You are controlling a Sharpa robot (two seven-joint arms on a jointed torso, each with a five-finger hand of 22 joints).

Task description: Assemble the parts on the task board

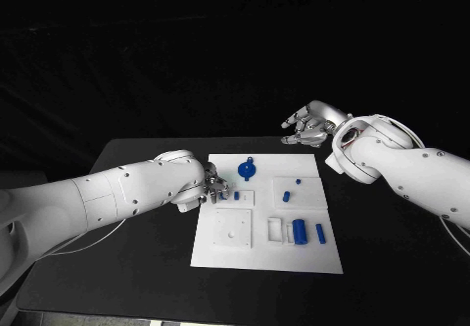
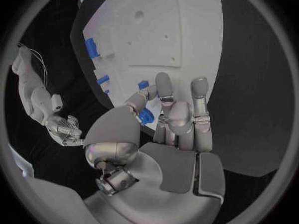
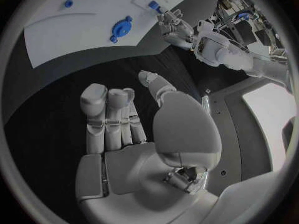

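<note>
Black table [image 1: 117, 265] before a dark backdrop [image 1: 147, 68]

Left hand [image 1: 208, 190] low with fingers curled, right hand [image 1: 312, 125] raised, fingers loosely spread

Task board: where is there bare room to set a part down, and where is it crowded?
On the task board, the near strip below the square plate is bare, as is the far right corner beyond the raised plate. The near right is crowded with blue parts; the left robot hand crowds the left edge.
</note>
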